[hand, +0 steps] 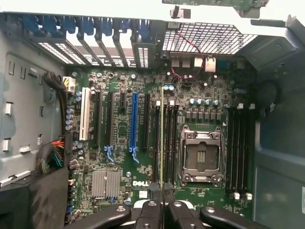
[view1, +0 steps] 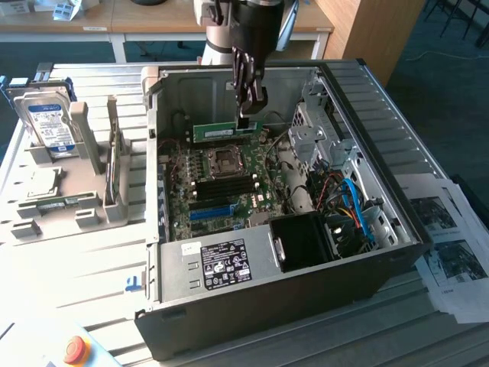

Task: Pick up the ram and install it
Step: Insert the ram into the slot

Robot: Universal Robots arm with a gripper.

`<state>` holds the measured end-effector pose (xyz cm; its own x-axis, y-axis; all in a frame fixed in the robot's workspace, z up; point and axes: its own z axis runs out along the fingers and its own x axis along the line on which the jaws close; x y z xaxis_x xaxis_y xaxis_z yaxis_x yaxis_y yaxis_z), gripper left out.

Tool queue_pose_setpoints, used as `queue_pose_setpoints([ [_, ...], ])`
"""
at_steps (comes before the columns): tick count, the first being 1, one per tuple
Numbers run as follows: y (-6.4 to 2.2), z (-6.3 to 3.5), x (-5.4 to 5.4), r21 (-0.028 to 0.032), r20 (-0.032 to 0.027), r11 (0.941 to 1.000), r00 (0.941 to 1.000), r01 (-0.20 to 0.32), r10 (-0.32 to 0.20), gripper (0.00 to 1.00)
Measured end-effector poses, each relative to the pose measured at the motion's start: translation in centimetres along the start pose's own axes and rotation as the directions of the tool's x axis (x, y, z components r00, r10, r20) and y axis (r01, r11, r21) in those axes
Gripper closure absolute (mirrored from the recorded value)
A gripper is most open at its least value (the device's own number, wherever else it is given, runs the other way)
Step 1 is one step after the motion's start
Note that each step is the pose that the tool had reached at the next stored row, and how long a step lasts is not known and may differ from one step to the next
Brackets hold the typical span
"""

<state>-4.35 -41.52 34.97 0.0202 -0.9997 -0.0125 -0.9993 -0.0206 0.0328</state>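
The work stands on a table [view1: 76,252] topped with pale grey ribbed metal slats. It runs from the near edge well back and out toward both sides of the exterior view. Beyond its far edge stands a row of desks [view1: 153,17] with light wooden tops and white frames. Under and around them lies a dark blue-green carpeted floor [view1: 447,84], which also shows past the table on the exterior view's right. At the far right a tall panel of light brown wood [view1: 367,30] stands upright on that floor. The light is even and soft, bright on the slats, with only faint shadows.
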Motion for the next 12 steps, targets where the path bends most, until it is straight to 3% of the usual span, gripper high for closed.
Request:
queue_pose_setpoints([
  [12,-0.05,1.60,0.0,0.0000,-0.0001,1.0000,1.0000,0.000,0.000,0.88],
])
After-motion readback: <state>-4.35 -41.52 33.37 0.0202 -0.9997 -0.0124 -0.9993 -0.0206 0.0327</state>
